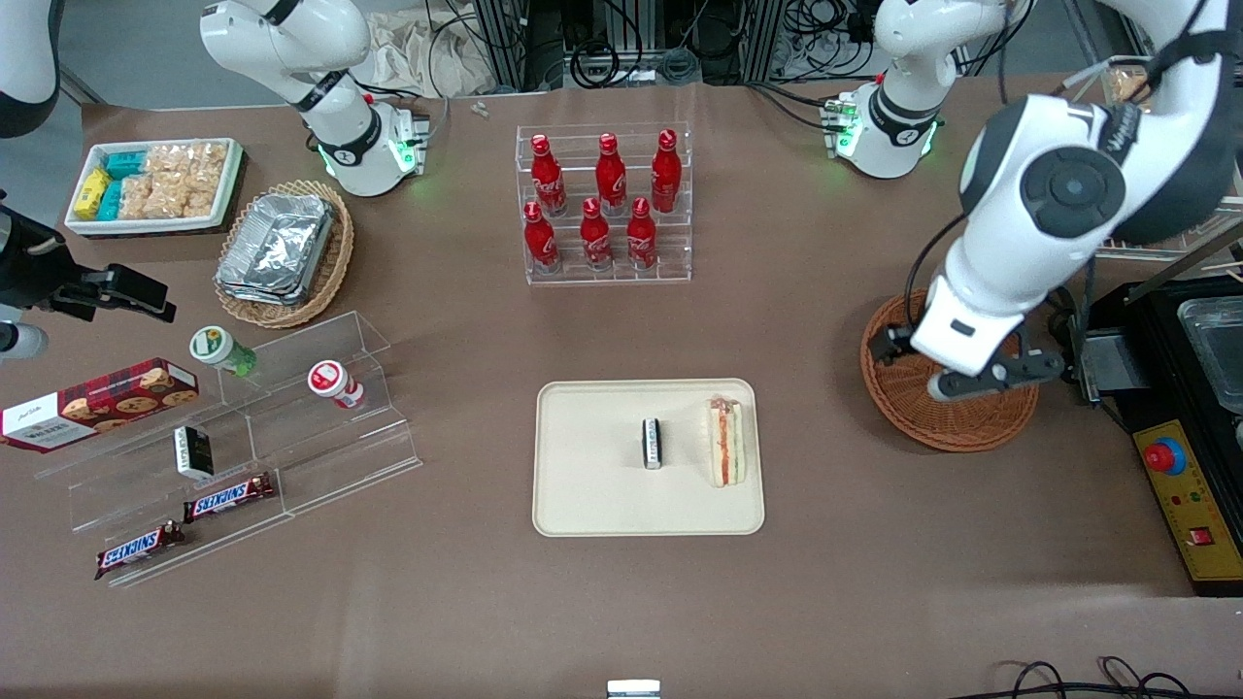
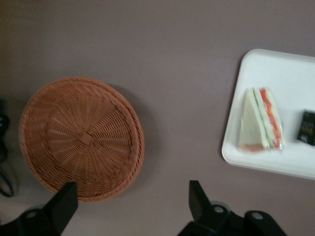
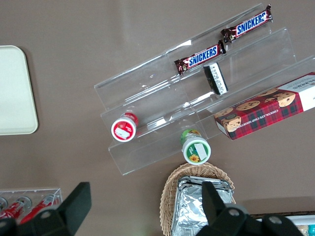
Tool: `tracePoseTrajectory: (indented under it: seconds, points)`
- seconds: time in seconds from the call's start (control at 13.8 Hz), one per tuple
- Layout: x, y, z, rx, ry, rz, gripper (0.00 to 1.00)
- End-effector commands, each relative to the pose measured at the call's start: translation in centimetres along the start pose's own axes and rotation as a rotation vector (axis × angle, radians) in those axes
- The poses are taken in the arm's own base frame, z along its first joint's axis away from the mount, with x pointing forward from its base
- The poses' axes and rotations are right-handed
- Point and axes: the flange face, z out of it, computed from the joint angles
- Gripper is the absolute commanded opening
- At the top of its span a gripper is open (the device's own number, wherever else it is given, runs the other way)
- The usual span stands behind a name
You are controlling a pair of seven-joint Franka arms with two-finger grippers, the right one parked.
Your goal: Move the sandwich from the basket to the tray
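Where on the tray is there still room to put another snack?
The tray is bare along its edge nearest the camera and along the end toward the parked arm. The sandwich and a small dark packet crowd the rest. The basket is empty; the open end effector hovers above it.

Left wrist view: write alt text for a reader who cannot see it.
The sandwich lies on the cream tray beside a small dark packet. The round reddish-brown basket sits empty on the brown table, apart from the tray. The open gripper hovers above the table near the basket.
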Motion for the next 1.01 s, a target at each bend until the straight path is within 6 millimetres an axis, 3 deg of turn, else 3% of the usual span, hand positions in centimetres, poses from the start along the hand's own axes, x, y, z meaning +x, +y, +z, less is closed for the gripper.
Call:
tracePoseTrajectory:
  seconds: [0.0,0.22,0.43,0.65,0.94]
  points:
    - [-3.3,-5.2,-0.6,0.002,0.035,0.016,1.00]
    - [-0.2,-7.9,-3.1,-0.035,0.023,0.061,1.00]
    - [3.3,-10.7,-3.5,-0.076,0.005,-0.003,1.00]
    - [5.0,-11.5,-4.9,-0.050,0.048,0.004,1.00]
    - [5.9,-12.0,-3.8,-0.039,0.037,0.009,1.00]
